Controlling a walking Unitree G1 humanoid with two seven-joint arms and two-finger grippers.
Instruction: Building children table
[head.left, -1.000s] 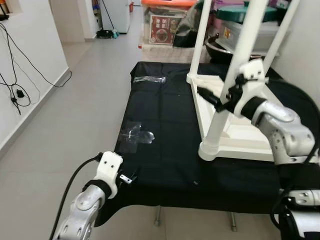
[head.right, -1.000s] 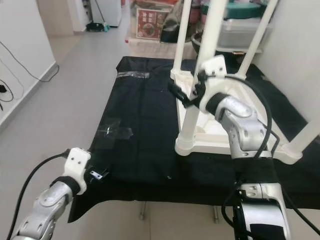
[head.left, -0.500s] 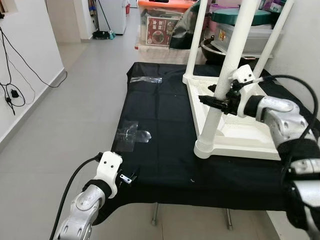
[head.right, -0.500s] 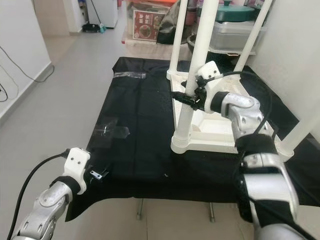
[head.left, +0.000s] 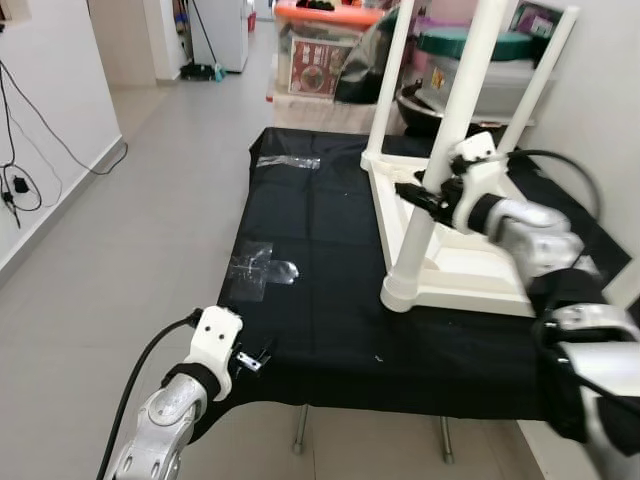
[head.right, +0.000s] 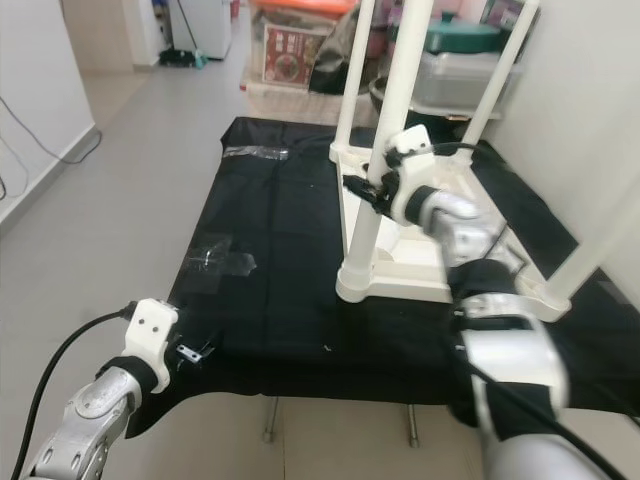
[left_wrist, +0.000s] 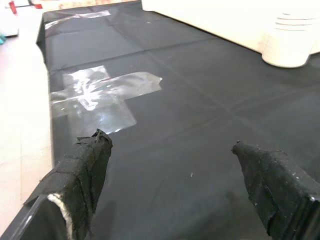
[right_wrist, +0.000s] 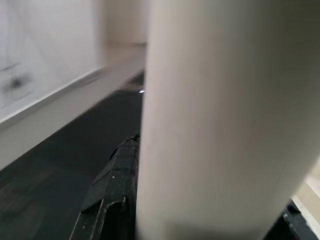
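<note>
white children's table (head.left: 470, 268), upturned, legs upright

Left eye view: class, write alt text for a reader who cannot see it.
The right gripper grips a leg of an upturned white children's table on a black-covered platform. The left gripper hovers open over the platform's near-left edge, near clear tape stuck on the cloth.

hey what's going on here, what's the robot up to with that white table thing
The right gripper is closed around the near leg of a small white table lying upside down on a black-covered surface, legs pointing up. The left gripper hovers open over the near left corner of the cloth, near a patch of clear tape, holding nothing.
</note>
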